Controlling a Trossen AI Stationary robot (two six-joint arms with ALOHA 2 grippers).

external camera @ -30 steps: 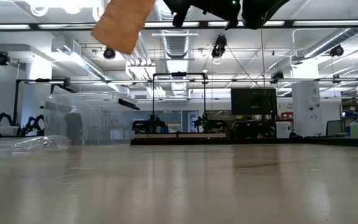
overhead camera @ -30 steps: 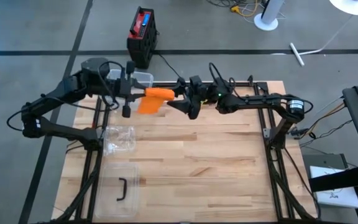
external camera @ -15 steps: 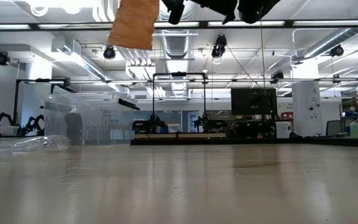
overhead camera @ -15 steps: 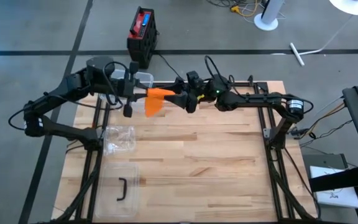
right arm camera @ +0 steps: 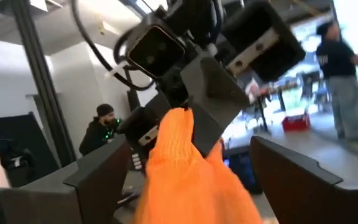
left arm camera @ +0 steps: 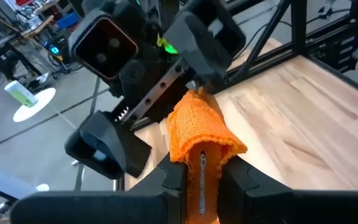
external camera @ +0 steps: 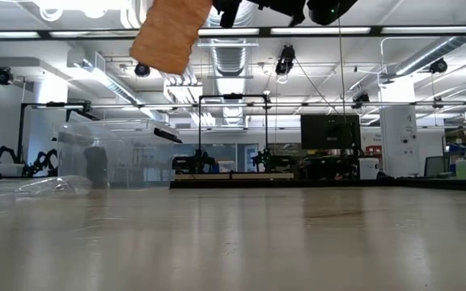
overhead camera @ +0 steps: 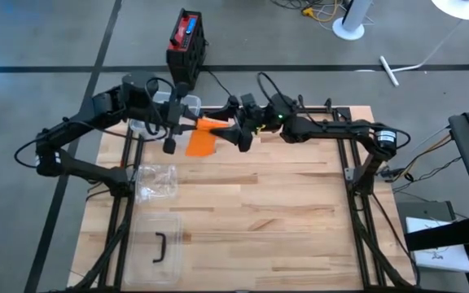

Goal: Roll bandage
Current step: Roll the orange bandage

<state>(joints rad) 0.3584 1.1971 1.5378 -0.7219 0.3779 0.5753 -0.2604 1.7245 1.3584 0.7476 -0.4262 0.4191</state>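
An orange bandage (overhead camera: 203, 137) hangs high over the table's far part, between my two grippers. My left gripper (overhead camera: 182, 127) comes from the left and is shut on it. My right gripper (overhead camera: 238, 137) faces it from the right, open. In the right wrist view its fingers (right arm camera: 104, 171) stand wide on either side of the bandage (right arm camera: 185, 174), and no touch shows. In the low view the bandage's free part (external camera: 167, 32) hangs at the picture's top, far above the tabletop. My left gripper pinches the bandage between its two fingers, with several layers bunched over the fingertips (left arm camera: 202, 149). The fingers come from the table's left, slanting slightly down. The bandage is lifted clear, and its free part hangs slack below the gripper.
A clear plastic tub (overhead camera: 179, 102) stands at the table's far left behind my left gripper. A crumpled clear bag (overhead camera: 156, 182) and a clear lid with a black handle (overhead camera: 159, 248) lie along the left side. A red and black box (overhead camera: 187, 42) sits on the floor beyond.
The bandage's hanging part has swung toward the right and back toward the left, and it now hangs tilted. My left gripper has kept hold of it throughout.
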